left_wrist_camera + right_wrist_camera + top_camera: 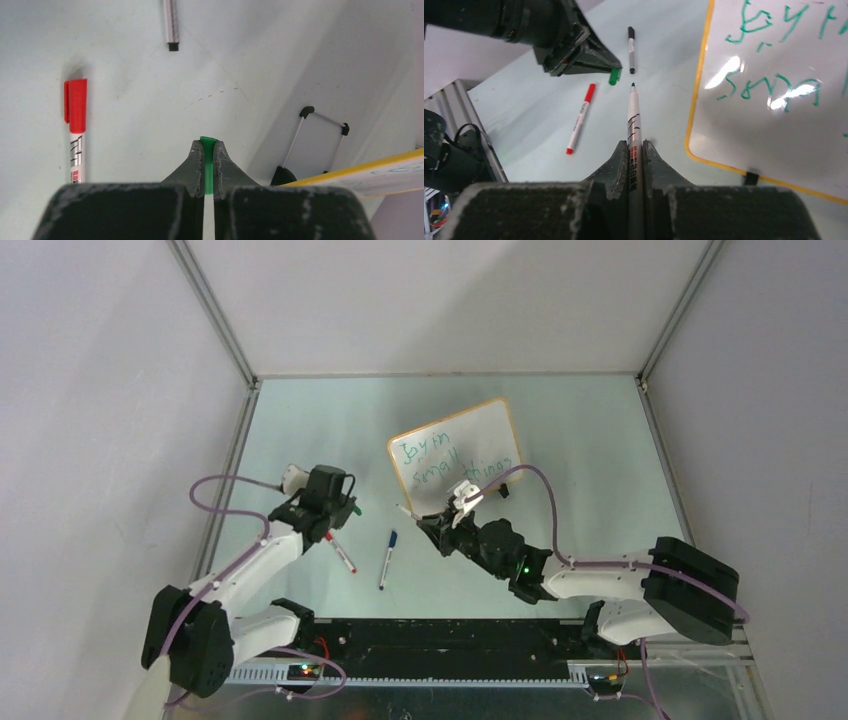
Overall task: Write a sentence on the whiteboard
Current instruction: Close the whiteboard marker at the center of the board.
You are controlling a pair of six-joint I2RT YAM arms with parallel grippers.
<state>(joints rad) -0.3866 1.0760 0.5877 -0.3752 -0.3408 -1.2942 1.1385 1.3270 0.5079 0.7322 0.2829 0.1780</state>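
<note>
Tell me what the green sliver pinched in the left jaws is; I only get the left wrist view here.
Observer: A small green plastic marker cap; the right wrist view shows it side-on.
Operator: Where's its marker?
Observer: An uncapped white-barrelled marker is clamped in the right jaws.
Operator: Is anything written yet?
Observer: Yes, the white orange-framed whiteboard carries green handwriting reading "Joy in small things".
</note>
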